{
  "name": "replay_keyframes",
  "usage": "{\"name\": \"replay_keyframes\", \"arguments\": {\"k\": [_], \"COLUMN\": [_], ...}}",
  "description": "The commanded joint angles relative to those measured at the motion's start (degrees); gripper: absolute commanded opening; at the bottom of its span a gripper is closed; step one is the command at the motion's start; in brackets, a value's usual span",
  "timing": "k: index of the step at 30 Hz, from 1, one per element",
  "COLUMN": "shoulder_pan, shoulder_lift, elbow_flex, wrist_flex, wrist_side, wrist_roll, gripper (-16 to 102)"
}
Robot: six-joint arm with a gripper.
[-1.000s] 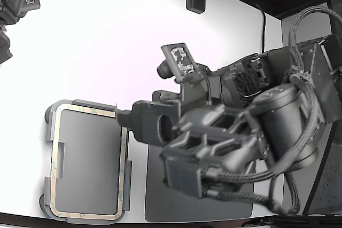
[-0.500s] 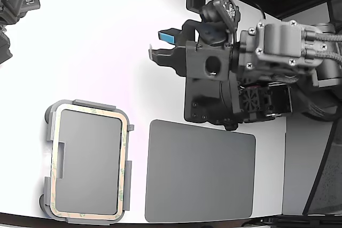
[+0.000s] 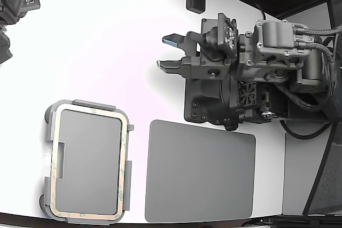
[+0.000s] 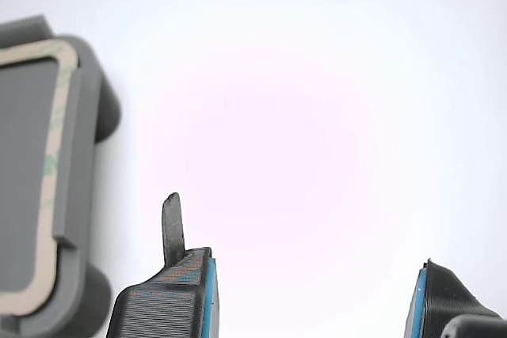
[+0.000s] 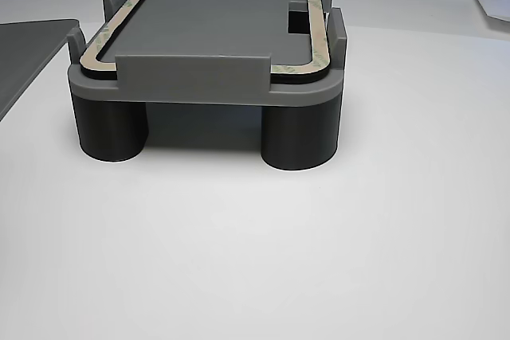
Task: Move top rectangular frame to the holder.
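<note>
Beige rectangular frame (image 3: 88, 164) sits seated in the grey holder (image 3: 49, 132) at lower left of the exterior view, its outline running just inside the raised edge tabs; the other view shows the holder standing on round legs on the white table (image 3: 96, 52). Gripper (image 3: 170, 52), upper centre-right of the exterior view, hangs w/ fingers (image 4: 170, 298) spread & nothing between them, well apart from the holder. Dark grey mat (image 3: 200, 172) lies flat at lower centre, just beside the holder.

Matt grey plastic holder (image 5: 191, 77), smooth white table (image 5: 319, 260).
</note>
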Motion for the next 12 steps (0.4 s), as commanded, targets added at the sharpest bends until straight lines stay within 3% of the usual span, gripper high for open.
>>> {"name": "replay_keyframes", "arguments": {"k": [1, 12], "shoulder_pan": [-0.88, -0.88], "shoulder_lift": [1.49, 1.49], "elbow_flex": [-0.97, -0.97], "wrist_flex": [-0.70, -0.70], "wrist_side": [1.49, 2.37], "wrist_roll": [0.79, 1.32], "gripper": [100, 100]}}
